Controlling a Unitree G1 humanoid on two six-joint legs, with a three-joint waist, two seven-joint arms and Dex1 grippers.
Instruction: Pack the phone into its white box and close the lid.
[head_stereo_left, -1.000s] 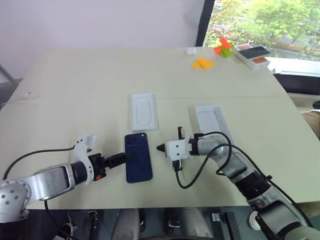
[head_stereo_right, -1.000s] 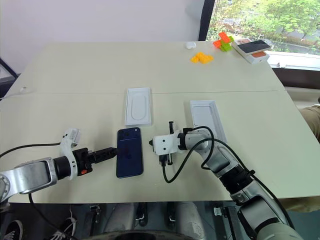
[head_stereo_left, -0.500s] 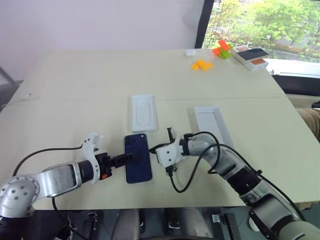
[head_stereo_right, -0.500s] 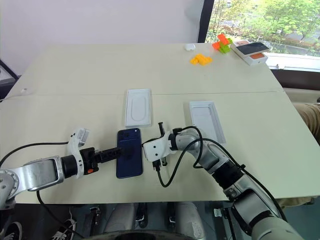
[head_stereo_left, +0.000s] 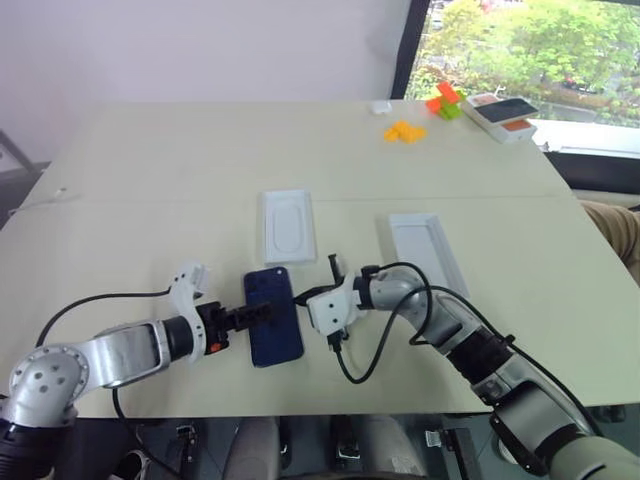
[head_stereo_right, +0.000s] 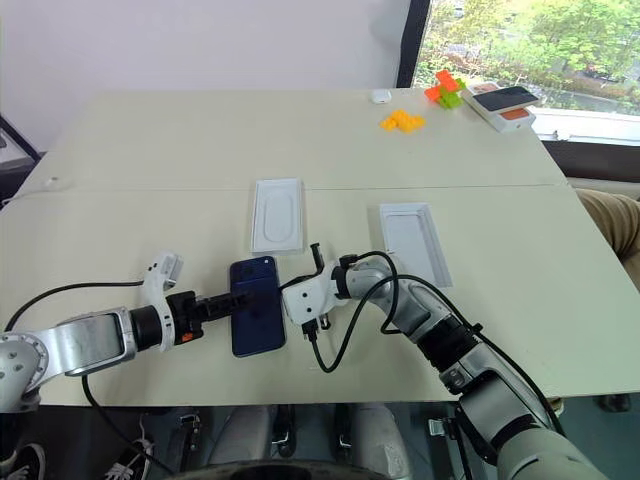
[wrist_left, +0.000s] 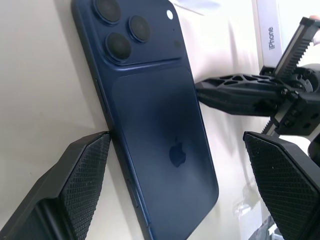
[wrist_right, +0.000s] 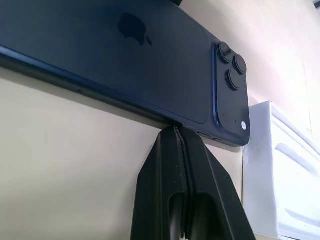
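The dark navy phone (head_stereo_left: 273, 316) lies back up near the table's front edge, its camera cluster (wrist_left: 120, 27) at the far end. My left gripper (head_stereo_left: 262, 313) is open and straddles the phone from the left. One finger (wrist_left: 85, 170) sits at the phone's left edge; the other stands clear. My right gripper (wrist_right: 180, 132) is shut, its tips pressed against the phone's right edge. The lid (head_stereo_left: 425, 248) lies open side up to the right, "iPhone" printed on its side wall (wrist_left: 270, 35). The white box lies just beyond the phone.
The white box with an oval recess (head_stereo_left: 287, 222) lies just beyond the phone. Orange and green blocks (head_stereo_left: 420, 115) and a white-and-orange box with a dark top (head_stereo_left: 505, 112) sit at the far right corner. A black cable (head_stereo_left: 375, 350) loops under my right wrist.
My right gripper has moved left, from a gap beside the phone to touching its right edge. The left gripper stays open at the phone's left side.
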